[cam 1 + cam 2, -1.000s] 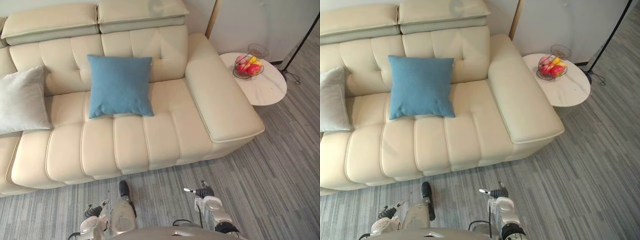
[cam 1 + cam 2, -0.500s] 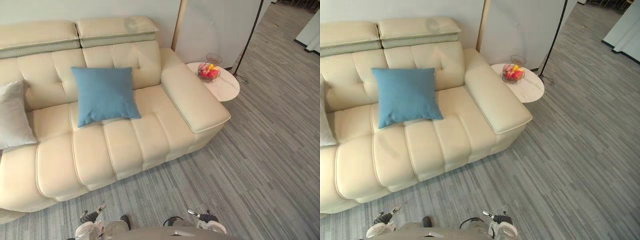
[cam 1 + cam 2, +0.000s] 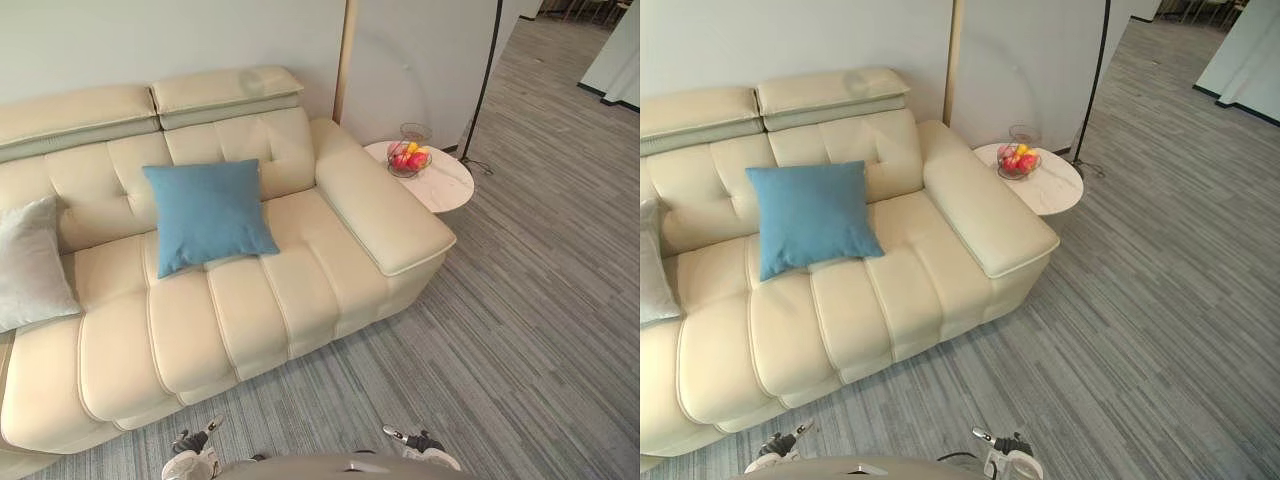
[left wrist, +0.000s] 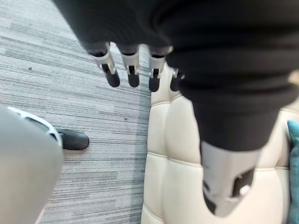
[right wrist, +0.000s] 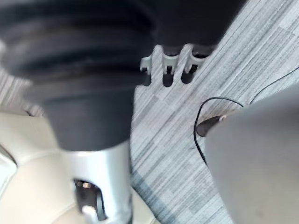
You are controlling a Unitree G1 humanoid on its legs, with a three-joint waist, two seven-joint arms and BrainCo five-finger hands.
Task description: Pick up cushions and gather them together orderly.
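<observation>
A: Where are the cushions sitting?

B: The blue cushion (image 3: 208,213) is leaning upright against the backrest of the cream sofa (image 3: 260,300). It is sitting well ahead of both robot hands, roughly between their 2 lines of reach. The grey cushion (image 3: 33,262) is leaning on the same backrest, well apart from the blue one and far out past the left robot hand's outer side.

A: And what are the hands doing?

B: The left robot hand (image 4: 131,65) is hanging low over the floor (image 3: 520,300), near the sofa's front edge. Its fingers are reaching out straight and loose, gripping nothing. The right robot hand (image 5: 168,65) is hanging the same way, fingers relaxed, thumb apart, carrying nothing.

A: So which step is running?

B: I'm judging it as the approach: neither cushion is being touched, and the gathering is not yet begun. The next move is calling for closing in on the sofa. After that, 1 robot hand should be reaching forward and curling round the blue cushion's edge, so it can go beside the grey one.

A: Counts?

B: I'm counting 2 cushions, 1 blue and 1 grey, plus 1 sofa and 2 robot hands. Far beyond the right robot hand, 1 small round side table (image 3: 448,185) is carrying 1 wire basket of fruit (image 3: 408,158).
</observation>
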